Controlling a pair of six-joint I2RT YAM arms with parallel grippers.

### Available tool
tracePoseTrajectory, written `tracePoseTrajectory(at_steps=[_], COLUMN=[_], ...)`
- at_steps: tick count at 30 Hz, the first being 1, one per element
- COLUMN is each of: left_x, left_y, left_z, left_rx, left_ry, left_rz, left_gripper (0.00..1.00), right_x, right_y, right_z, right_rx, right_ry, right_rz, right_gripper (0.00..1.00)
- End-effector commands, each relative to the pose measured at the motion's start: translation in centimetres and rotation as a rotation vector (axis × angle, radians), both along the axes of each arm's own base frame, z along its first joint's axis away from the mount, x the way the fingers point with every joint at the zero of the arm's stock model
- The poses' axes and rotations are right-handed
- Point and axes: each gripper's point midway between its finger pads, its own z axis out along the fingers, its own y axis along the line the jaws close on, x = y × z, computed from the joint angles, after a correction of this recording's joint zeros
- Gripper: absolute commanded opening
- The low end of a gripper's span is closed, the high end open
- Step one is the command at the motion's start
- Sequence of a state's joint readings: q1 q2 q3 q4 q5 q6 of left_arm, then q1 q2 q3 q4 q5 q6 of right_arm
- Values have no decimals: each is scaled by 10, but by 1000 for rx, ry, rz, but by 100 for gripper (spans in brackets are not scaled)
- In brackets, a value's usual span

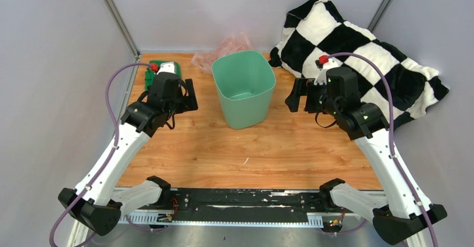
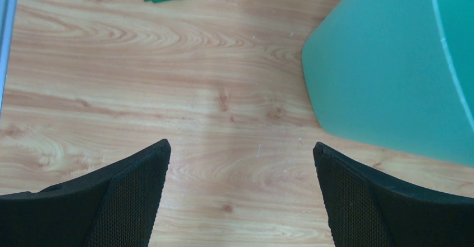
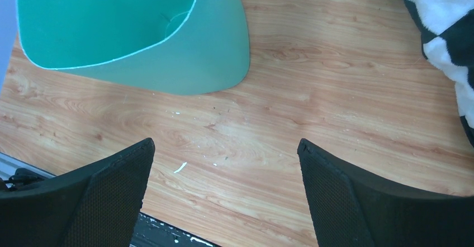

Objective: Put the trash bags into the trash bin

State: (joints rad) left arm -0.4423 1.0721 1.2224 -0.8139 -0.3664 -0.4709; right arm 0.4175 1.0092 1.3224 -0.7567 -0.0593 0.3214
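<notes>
Pink trash bag (image 1: pixel 229 44): near part hidden behind the trash bin (image 1: pixel 244 99); its print is too small to read. Green cloth (image 1: pixel 148 80): half covered by the left arm, and cut by the top edge in the left wrist view. Checkered cushion (image 3: pixel 447 34): cropped at the right edge in the right wrist view.

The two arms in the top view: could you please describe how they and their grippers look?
Both arms have white link shells with black joints and bases. A lilac cable loops along the left arm, another along the right arm. Each black wrist carries a red knob. The left gripper and right gripper have black, curved fingers with a mesh texture.
</notes>
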Motion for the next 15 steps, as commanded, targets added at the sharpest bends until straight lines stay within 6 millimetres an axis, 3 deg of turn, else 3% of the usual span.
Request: tracePoseTrajectory(at_steps=[1,4,10,15], left_x=[-8,5,62,102], left_y=[5,4,-37,-61], left_z=[-9,-16,-31,-41], left_rx=[-22,-12,-151,-219], left_ry=[-3,-12,-38,-54], left_rz=[23,49,41,52], left_gripper=[100,100,100,100], right_x=[-2,-2,-7,-17], right_y=[7,12,12,4], right_z=[-22,-22,-7,9], right_rx=[-12,-8,-7,6], right_ry=[60,62,26,-19], right_rz=[22,35,40,22], right_gripper=[99,99,99,99])
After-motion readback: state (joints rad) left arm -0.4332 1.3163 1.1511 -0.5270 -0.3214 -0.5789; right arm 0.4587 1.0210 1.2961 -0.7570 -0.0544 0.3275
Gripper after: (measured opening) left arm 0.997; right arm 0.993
